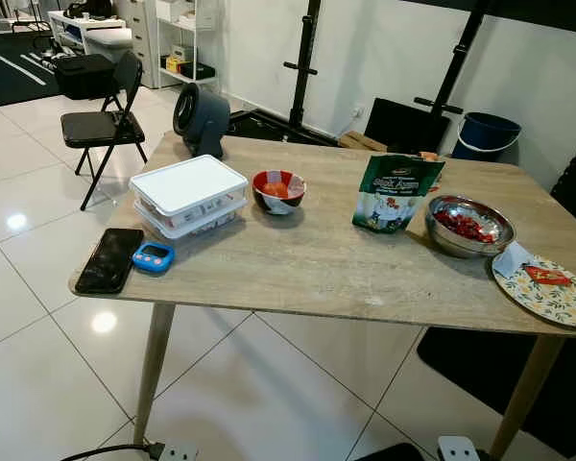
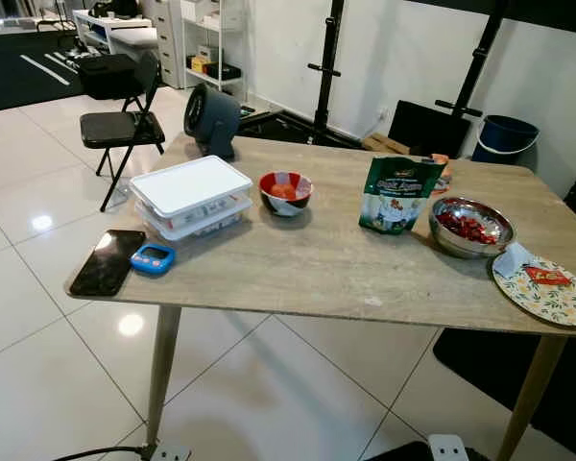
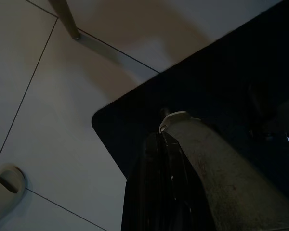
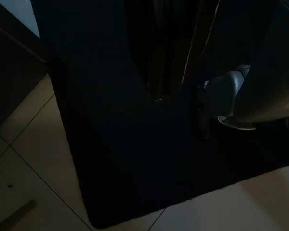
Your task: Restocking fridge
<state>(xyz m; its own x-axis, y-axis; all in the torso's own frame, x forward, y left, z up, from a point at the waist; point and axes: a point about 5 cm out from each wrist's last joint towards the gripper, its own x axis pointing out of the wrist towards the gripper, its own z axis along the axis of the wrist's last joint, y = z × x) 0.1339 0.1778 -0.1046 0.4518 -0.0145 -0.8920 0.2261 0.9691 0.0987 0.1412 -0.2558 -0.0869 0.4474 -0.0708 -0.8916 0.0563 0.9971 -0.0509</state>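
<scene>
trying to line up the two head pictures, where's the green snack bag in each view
Left eye view: the green snack bag stands upright on the table, right of middle, just left of the steel bowl.
Right eye view: the same bag, again between the red bowl and the steel bowl.
Left wrist view: dark mat and floor tiles; no bag.
Right wrist view: dark mat and tiles; no bag.
Shared landmark: the steel bowl of red food beside it.

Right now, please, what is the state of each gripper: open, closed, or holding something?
Left gripper: hangs idle over a dark mat, fingers together, holding nothing.
Right gripper: hangs idle in the shade; cannot be told.
</scene>
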